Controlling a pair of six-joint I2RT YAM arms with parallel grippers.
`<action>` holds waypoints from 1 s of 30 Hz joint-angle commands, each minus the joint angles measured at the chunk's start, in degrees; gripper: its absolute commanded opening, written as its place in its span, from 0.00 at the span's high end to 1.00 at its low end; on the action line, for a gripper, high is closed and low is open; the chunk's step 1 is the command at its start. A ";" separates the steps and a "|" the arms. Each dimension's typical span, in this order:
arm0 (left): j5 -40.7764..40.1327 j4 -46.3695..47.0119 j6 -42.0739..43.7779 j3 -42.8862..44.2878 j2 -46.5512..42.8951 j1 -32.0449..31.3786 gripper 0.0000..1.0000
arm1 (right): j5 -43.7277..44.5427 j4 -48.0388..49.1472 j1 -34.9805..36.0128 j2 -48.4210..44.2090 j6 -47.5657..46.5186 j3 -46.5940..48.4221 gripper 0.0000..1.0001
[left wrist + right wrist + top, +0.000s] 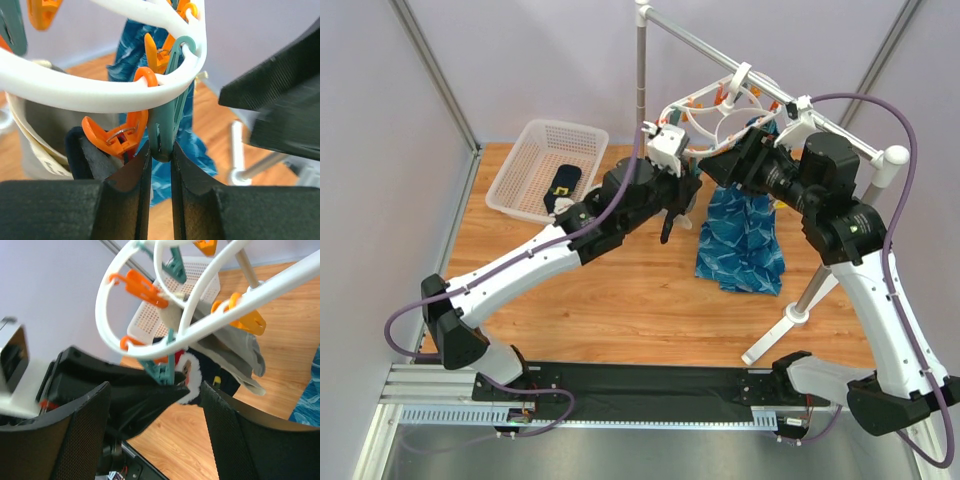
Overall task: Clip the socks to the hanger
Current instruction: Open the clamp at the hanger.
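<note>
The white ring hanger hangs from the grey rail, with orange and teal pegs. My left gripper is up under its near rim. In the left wrist view it is shut on the lower end of a teal peg. An orange peg and dark fabric are just to its left. My right gripper is open and empty, its fingers on either side of the left gripper's finger and the teal peg. A dark sock lies in the basket.
A white mesh basket stands at the back left. A bright-blue patterned cloth hangs from the hanger down to the table. A grey cloth and a dark red-and-white piece hang there too. The rail stand's foot is at the right.
</note>
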 commanded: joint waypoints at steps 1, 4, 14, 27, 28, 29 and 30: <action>-15.89 -2.72 11.98 2.46 0.36 -4.60 1.00 | 4.85 -4.59 1.57 1.08 -2.96 4.83 0.27; -19.79 -1.39 14.90 2.99 1.33 -6.19 1.00 | 4.41 -5.29 2.28 1.96 -5.42 6.50 0.32; -22.09 -1.40 18.15 5.28 3.62 -8.82 1.00 | 5.65 -3.19 4.83 2.76 -10.87 5.10 0.52; -9.86 2.38 15.87 -3.60 -2.97 -8.82 1.00 | 8.63 0.51 5.00 6.01 -2.35 8.25 0.42; -9.51 3.17 16.04 -4.12 -3.67 -8.74 1.00 | 10.28 0.25 5.00 5.92 -1.48 8.43 0.39; -9.59 3.52 16.04 -5.09 -4.03 -8.82 1.00 | 11.26 -0.45 4.92 6.01 -1.21 8.87 0.35; -9.68 4.22 16.13 -5.44 -4.20 -8.82 1.00 | 11.79 -0.63 5.00 6.36 -1.03 9.48 0.35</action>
